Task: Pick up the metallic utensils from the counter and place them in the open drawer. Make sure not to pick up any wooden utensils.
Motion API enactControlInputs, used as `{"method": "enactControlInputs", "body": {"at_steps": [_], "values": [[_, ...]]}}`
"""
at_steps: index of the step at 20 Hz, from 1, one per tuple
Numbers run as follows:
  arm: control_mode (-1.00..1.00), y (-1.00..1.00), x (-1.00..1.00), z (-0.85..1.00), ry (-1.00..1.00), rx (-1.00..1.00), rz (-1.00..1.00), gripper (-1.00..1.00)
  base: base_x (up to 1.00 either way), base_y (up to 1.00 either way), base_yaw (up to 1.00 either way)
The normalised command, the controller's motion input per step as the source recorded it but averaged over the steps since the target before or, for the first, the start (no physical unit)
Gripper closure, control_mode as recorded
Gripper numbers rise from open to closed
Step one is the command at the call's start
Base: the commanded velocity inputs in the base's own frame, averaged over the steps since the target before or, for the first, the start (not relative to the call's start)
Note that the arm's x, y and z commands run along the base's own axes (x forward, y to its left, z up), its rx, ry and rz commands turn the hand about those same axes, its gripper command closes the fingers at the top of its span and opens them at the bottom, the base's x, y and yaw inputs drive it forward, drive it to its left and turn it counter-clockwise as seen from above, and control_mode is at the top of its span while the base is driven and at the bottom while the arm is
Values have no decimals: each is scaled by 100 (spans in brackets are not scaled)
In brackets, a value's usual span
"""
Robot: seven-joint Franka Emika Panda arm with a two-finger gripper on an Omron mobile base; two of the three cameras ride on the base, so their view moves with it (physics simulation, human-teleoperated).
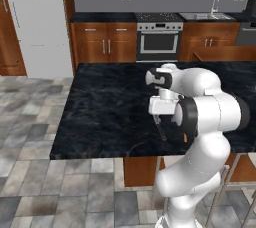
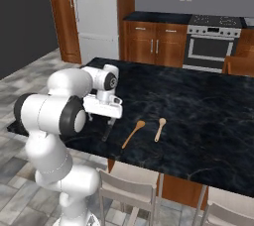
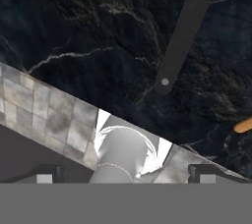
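Right now the claw (image 3: 126, 173) is open as wide as it goes. Its two dark finger tips (image 3: 47, 174) sit far apart at the bottom of the hand view, and nothing is between them. It holds nothing and touches nothing.

Just past the claw in the hand view, the knife (image 3: 184, 34) lies flat on the counter (image 3: 83, 21). Its dark handle runs from the top right of the frame down toward the middle. A bit of an orange wooden spoon (image 3: 244, 126) peeks in at the right edge.

The counter edge cuts slanted across the lower left of the hand view, with grey floor tiles (image 3: 44, 115) below it. So the claw (image 2: 101, 114) hangs close to the near edge of the counter (image 2: 198, 106).

In the right base view, the knife (image 2: 107, 131) lies just below the claw, in the lower left part of the frame. Beside it, toward the middle, lie the two wooden spoons, the longer one (image 2: 133, 134) and the shorter one (image 2: 159, 129). They are apart from each other. Lots of bare black top spreads to the upper right.

In the left base view, the claw (image 1: 161, 107) hangs in the middle of the frame over the counter (image 1: 105, 102), and the knife (image 1: 161, 129) shows under it. The arm hides most of the spoons there. A thin curved line (image 1: 136, 147) near the front edge may be the metal spoon, but I cannot tell.
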Motion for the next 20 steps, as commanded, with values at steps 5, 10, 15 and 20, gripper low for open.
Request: {"method": "enactControlInputs", "body": {"at_steps": [5,10,15,20], "values": [[-100,-9,-4,-10,-4,0,0,-100,0,0,0],[-100,0,0,-16,-5,-2,-3,-100,0,0,0],[-100,0,9,-29,-7,-2,-3,-100,0,0,0],[-100,-1,0,-26,-10,-3,0,-100,0,0,0]]}}
